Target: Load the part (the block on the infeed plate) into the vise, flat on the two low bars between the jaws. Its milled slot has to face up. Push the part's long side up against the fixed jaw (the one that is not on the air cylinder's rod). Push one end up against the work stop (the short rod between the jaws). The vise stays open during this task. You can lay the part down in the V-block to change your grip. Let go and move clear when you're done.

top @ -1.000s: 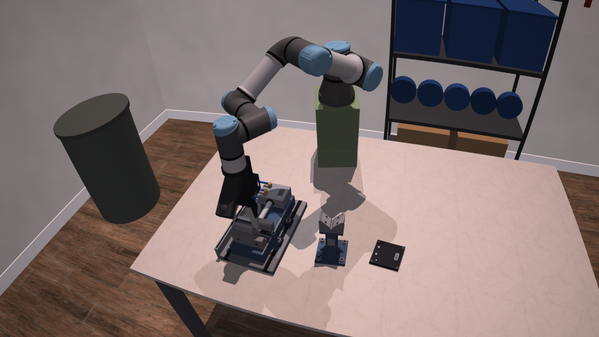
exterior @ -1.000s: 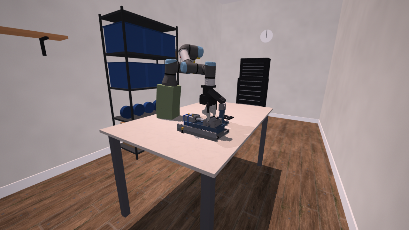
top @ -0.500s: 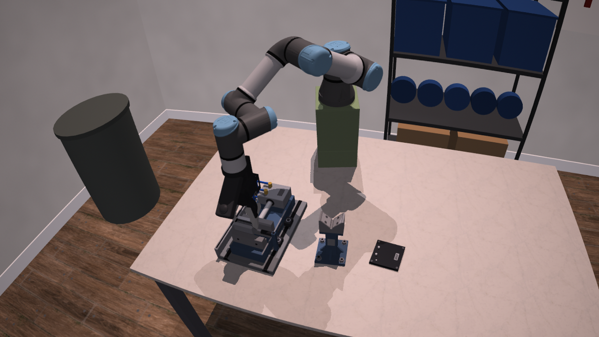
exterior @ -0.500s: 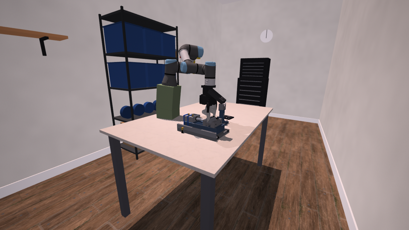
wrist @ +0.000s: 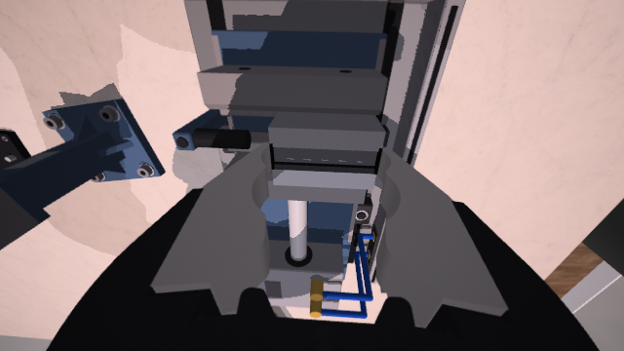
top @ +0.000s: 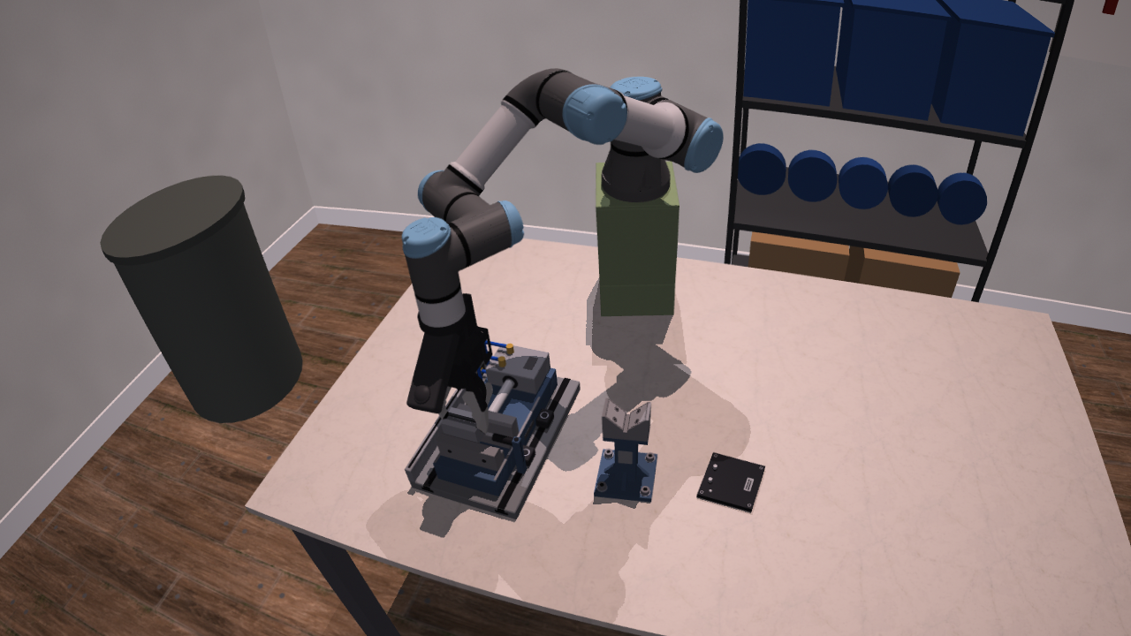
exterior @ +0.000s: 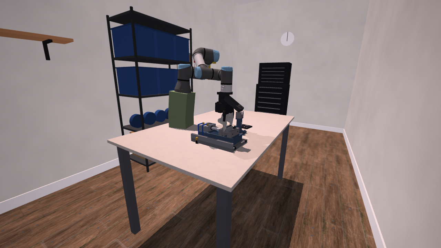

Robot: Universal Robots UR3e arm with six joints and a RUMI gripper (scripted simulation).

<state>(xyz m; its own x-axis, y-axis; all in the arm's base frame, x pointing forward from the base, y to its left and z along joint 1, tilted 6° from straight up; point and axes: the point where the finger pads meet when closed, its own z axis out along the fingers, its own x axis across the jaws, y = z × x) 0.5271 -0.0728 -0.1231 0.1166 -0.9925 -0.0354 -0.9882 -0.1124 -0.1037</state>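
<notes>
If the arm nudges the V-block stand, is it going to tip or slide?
Probably neither. The V-block stand looks rigid, with a thick post on a flat base plate. Screw heads at the corners suggest it's bolted down. Its tall, narrow shape might still give a high bump some leverage.

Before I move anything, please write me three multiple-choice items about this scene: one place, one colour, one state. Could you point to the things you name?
1. Where is the V-block (top: 626, 431) (exterior: 239, 115) (wrist: 14, 221)?
A) on the vise (top: 467, 450) (exterior: 212, 141) (wrist: 297, 90)
B) between vise and plate (top: 731, 484) (exterior: 246, 126) (wrist: 11, 144)
C) under the table

2. Plate colour?
A) black
B) white
C) red

3. The gripper (top: 489, 427) (exterior: 225, 127) (wrist: 324, 147) is:
A) wide open
B) shut, holding nothing
C) shut on the part (top: 502, 424) (wrist: 327, 138)

1 B: the top view shows it standing between them.
2 A: its top is black.
3 C: the wrist view shows the part between the fingertips.
</notes>
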